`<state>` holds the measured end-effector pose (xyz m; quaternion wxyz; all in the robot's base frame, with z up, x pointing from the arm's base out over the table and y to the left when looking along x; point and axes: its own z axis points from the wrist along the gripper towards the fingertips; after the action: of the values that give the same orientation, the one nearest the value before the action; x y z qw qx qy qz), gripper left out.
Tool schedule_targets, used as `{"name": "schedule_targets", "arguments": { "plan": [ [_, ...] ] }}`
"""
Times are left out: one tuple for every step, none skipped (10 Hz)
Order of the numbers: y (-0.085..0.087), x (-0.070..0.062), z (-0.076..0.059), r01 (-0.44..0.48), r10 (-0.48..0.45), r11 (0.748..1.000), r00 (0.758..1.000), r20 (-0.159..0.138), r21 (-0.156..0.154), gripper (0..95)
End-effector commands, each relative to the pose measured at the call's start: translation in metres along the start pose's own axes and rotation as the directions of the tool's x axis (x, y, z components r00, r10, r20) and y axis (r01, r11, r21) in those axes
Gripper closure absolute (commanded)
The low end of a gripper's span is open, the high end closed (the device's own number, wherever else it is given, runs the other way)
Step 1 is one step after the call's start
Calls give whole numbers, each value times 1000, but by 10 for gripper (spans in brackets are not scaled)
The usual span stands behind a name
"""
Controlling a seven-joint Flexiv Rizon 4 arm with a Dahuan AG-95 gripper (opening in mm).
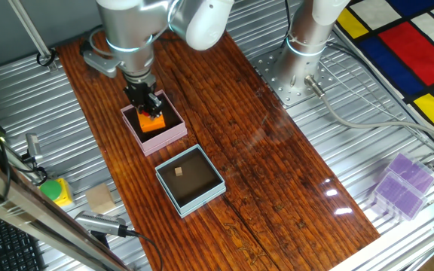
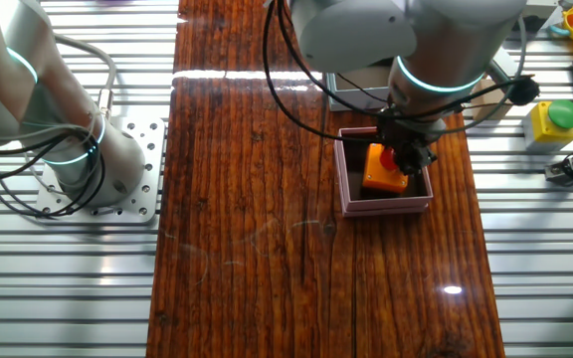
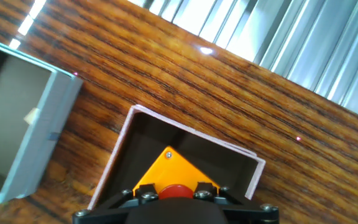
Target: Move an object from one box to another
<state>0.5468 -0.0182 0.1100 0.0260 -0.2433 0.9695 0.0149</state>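
The small pink box [image 1: 173, 135] stands on the wooden table, and an orange block with a red knob [image 1: 152, 123] is held above it. My gripper [image 1: 148, 105] is above the box, its fingers closed either side of the red knob [image 2: 390, 159]. In the hand view the orange block [image 3: 169, 168] fills the space between the fingers over the pink box [image 3: 120, 155]. The light blue box with a dark brown inside [image 1: 212, 188] stands just in front, holding a small beige piece [image 1: 179, 172]. It also shows at the left of the hand view [image 3: 48, 124].
A second arm's base [image 1: 307, 45] stands on the metal bench beside the table. A yellow box with a green button [image 1: 55, 190], a wooden cube [image 1: 100, 199] and a cabled tool [image 1: 100, 224] lie off the table's left edge. Purple plastic cases [image 1: 401, 184] are at the right.
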Motion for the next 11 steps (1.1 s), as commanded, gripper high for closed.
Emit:
{"name": "schedule_targets", "arguments": {
  "plan": [
    [4,-4,-23,-26,26,1000,1000,-4,-1,950],
    [8,-7,-34,-37,37,999,999,-8,-2,950],
    [14,-12,-44,-49,49,999,999,-9,-3,950],
    [20,-16,-49,-60,60,998,998,-9,-4,950],
    [35,-24,-59,-86,86,996,996,-9,-4,950],
    [45,-30,-65,-103,103,995,995,-10,-3,950],
    [54,-34,-68,-120,120,993,993,-10,-2,950],
    [64,-39,-69,-140,140,990,990,-8,-1,950],
    [77,-44,-69,-163,163,987,987,-7,0,950],
    [83,-47,-69,-171,171,985,985,-7,2,950],
    [89,-51,-69,-183,183,983,983,-8,1,950]
  ]
}}
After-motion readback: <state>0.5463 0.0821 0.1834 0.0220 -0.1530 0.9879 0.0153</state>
